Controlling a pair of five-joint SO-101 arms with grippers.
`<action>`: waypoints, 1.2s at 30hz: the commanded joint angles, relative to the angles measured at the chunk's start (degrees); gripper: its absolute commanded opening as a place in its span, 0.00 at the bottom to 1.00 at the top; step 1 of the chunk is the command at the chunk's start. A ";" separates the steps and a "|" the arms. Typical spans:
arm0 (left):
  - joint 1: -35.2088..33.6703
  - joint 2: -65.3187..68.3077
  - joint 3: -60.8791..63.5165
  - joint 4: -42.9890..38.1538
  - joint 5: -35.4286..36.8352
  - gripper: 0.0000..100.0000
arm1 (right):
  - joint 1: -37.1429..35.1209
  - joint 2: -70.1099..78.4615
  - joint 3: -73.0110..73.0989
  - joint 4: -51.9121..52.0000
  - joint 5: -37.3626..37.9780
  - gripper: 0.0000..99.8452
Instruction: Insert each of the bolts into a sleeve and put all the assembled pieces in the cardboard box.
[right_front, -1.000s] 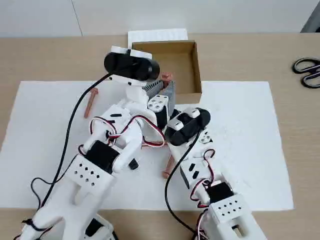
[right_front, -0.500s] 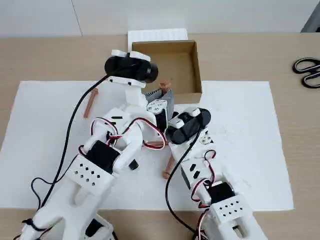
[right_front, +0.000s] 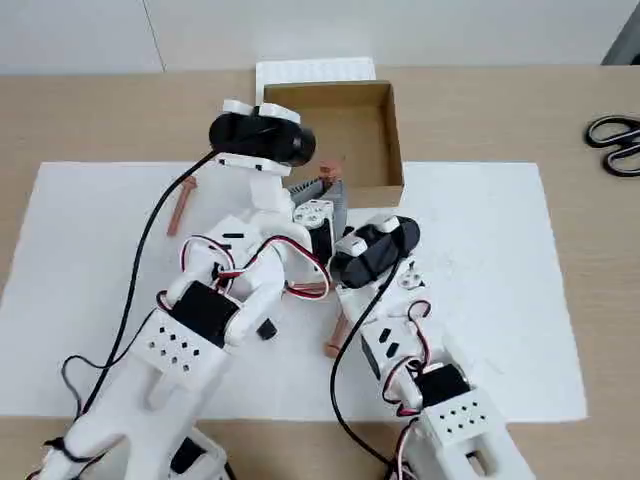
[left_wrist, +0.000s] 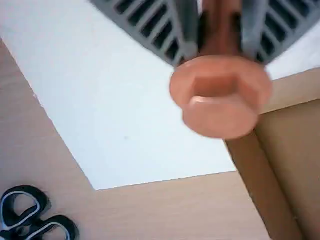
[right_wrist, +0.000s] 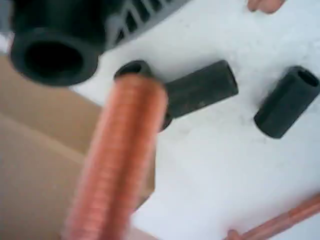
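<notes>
Left wrist view — left end effector (left_wrist: 220, 37) clenches bolt (left_wrist: 220, 95), head toward camera; right end effector (right_wrist: 92, 30) grips sleeve (right_wrist: 54, 56).

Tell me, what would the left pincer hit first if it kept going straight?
Likely the box wall just past the bolt the left pincer holds, though depth is unclear; maybe the paper.

A white sheet (right_front: 480, 260) covers most of the light wooden surface (right_front: 90, 110) — black-handled scissors (right_front: 613, 143) lie on bare wood at the right edge, off the sheet, near its far corner.
</notes>
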 joint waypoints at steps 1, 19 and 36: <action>4.22 -1.32 -1.98 -2.02 0.53 0.01 | -4.09 0.40 -2.64 0.57 0.26 0.00; 4.31 -1.23 -1.98 -2.20 0.53 0.01 | -8.66 0.48 -2.64 1.01 0.26 0.00; 7.47 -0.18 4.18 -6.15 0.44 0.01 | -9.98 0.40 -2.99 0.92 0.26 0.00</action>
